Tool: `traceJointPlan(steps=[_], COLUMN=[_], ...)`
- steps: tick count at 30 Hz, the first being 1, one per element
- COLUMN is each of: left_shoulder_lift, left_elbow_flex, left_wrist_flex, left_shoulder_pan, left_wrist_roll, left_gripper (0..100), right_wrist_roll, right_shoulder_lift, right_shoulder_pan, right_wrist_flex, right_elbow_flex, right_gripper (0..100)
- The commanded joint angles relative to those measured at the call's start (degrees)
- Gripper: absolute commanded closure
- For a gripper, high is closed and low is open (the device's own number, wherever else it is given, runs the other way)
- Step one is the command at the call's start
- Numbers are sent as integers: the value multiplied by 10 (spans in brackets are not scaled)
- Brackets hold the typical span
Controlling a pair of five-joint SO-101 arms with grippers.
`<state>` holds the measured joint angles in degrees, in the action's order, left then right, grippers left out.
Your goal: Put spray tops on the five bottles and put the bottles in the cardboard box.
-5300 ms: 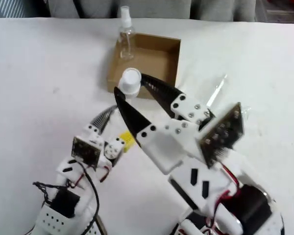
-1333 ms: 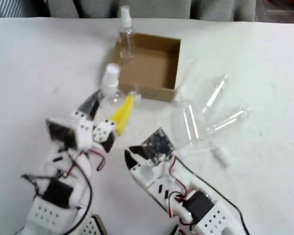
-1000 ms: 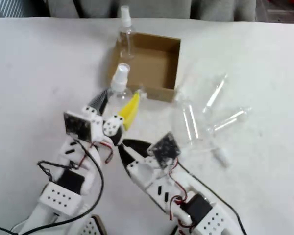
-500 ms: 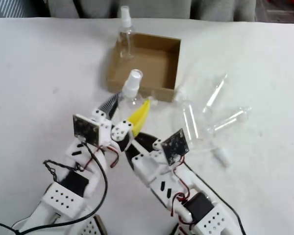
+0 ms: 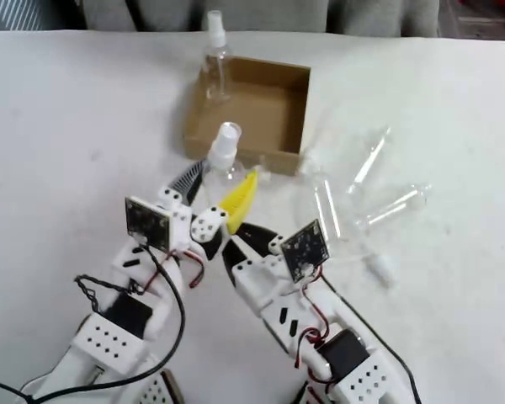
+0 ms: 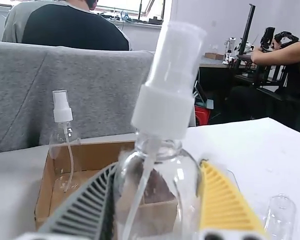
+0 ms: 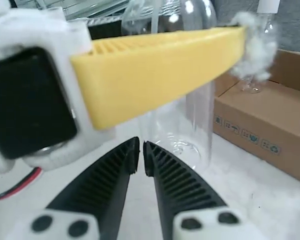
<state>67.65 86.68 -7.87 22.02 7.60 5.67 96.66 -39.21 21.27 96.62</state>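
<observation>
My left gripper (image 5: pixel 222 181) is shut on a clear bottle with a white spray top (image 5: pixel 225 145), holding it upright just in front of the cardboard box (image 5: pixel 273 156). In the left wrist view the bottle (image 6: pixel 167 95) stands between the grey and yellow fingers (image 6: pixel 90 210). My right gripper (image 5: pixel 236 240) sits low, just behind the left one, its black jaws shut on nothing (image 7: pixel 141 147). A second capped bottle (image 5: pixel 215 55) stands in the box's far left corner. Three uncapped bottles (image 5: pixel 324 202) lie to the box's right.
A loose white spray top (image 5: pixel 379 268) lies on the white table (image 5: pixel 67 126) near the uncapped bottles. In the right wrist view the left gripper's yellow finger (image 7: pixel 155 60) crosses close above my black jaws. Both arm bases crowd the table's near edge.
The right gripper let go of the spray top, drew back and shut. The left gripper carried the capped bottle rightward to the box's front wall. In the last half second the right gripper drew back slightly.
</observation>
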Motion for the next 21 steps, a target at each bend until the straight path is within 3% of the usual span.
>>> traceJointPlan(steps=[1,3,9,21], left_shoulder_lift=[2,2,1,-2], left_elbow_flex=[-13,-13,-12,-18], left_wrist_flex=[-1,-1,-1,-5], left_shoulder_pan=[-1,-11,-15,-19], left_wrist_roll=[-7,-5,-6,-6], left_gripper=[980,980,980,980], right_wrist_roll=[-6,-7,-7,-8], right_shoulder_lift=[7,7,2,7], right_shoulder_pan=[-21,-24,58,47], right_wrist_flex=[43,50,-1,87], right_elbow_flex=[5,5,5,5], right_gripper=[982,982,982,982])
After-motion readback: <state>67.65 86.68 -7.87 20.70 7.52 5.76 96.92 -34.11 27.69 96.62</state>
